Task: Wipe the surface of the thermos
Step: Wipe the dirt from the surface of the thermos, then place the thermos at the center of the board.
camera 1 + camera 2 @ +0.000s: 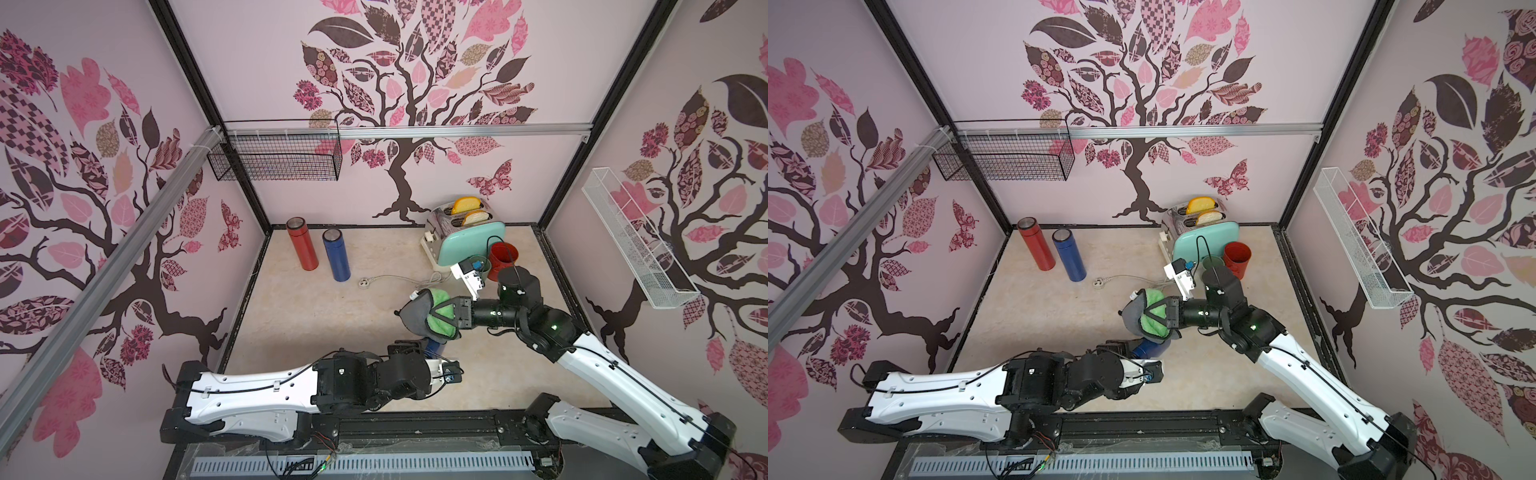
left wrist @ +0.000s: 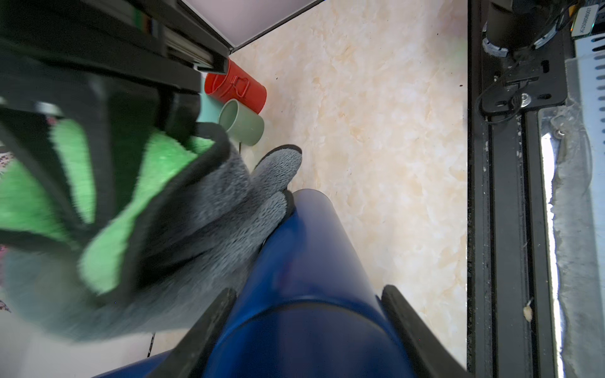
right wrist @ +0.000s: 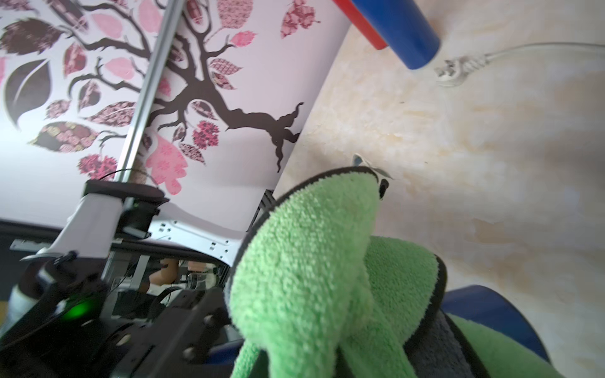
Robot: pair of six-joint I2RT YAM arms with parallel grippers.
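While closing both black fingers [image 2: 212,320] of the left gripper [image 2: 307,293] on either side of the dark blue thermos [image 2: 304,255], holding it on its side near the front of the table [image 1: 332,324], with the far end pointing toward the robot's right. Keeping it lifted well clear of the tabletop. Pinching the green-and-grey cloth [image 1: 419,316] in the right gripper [image 1: 434,320], jaws fully closed into the folds. Pressing the grey side of that cloth against the upper flank of the thermos near its far end, as seen from the left wrist. Covering most of the bottle in both top views, leaving only a small blue part showing below the bundle. Standing upright at the back left, well apart from the arms: a red thermos [image 1: 302,246] and an upright blue thermos [image 1: 336,255], side by side. Sitting at the back right: a toaster [image 1: 467,243] with bread in its slots, a red cup [image 1: 503,258] and a green mug [image 2: 242,122] just beside it. Lying loose between the two groups: a white plug [image 1: 365,282].
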